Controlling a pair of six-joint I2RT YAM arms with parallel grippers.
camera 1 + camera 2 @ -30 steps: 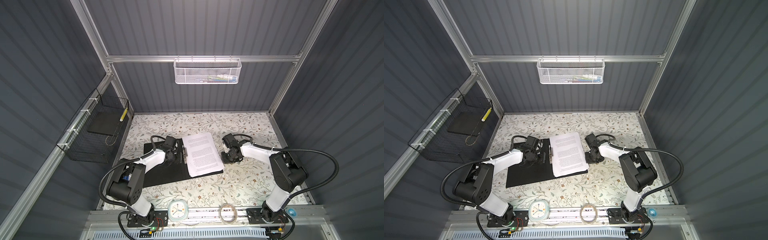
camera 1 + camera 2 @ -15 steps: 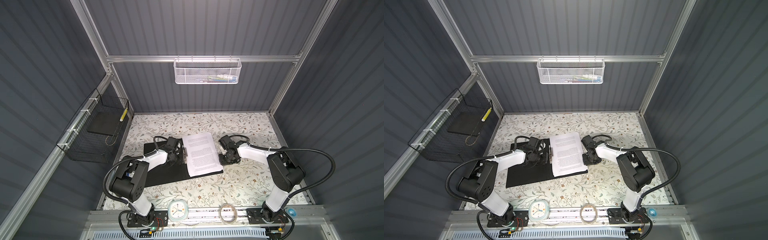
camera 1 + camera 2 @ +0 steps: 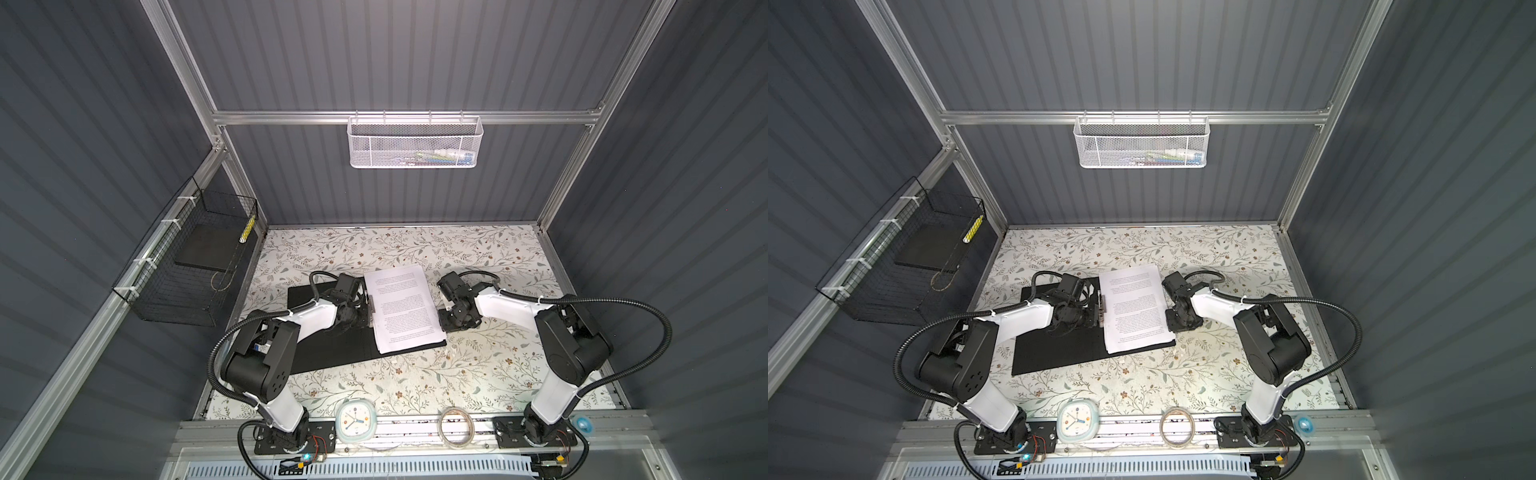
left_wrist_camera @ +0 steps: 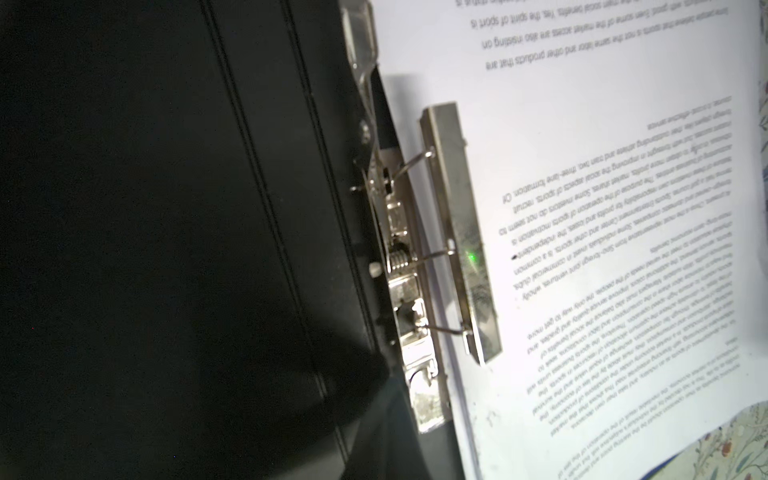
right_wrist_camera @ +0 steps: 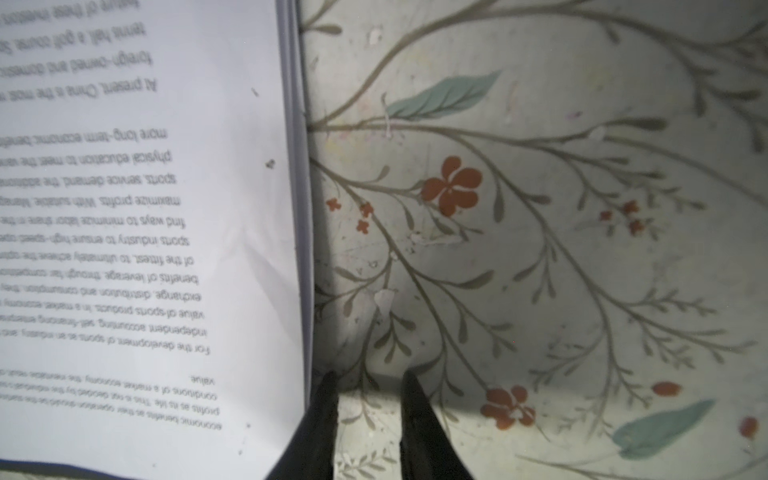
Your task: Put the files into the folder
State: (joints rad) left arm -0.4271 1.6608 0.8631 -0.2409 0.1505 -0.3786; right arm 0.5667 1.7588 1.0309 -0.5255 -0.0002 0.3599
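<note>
The folder (image 3: 328, 349) lies open on the floral table, black inner faces up. The files (image 3: 401, 307), white printed sheets, rest on its right half; both top views show them (image 3: 1136, 307). In the left wrist view the metal clip (image 4: 457, 232) lies over the files' (image 4: 602, 208) spine-side edge. My left gripper (image 3: 360, 321) is shut, down on the folder by the clip; its fingers show only as a dark blur at the wrist. My right gripper (image 5: 368, 378) stands open on the table at the files' (image 5: 124, 208) right edge, holding nothing, with one finger against that edge.
A black wire basket (image 3: 187, 266) holding a dark slab hangs on the left wall. A white mesh basket (image 3: 415, 141) hangs on the back wall. A clock (image 3: 354, 424), a tape roll (image 3: 456, 430) and a small blue object (image 3: 584, 424) lie along the front rail.
My right gripper has crept left toward the files' right edge and its jaws have widened a little. The left arm has shifted slightly at the clip.
</note>
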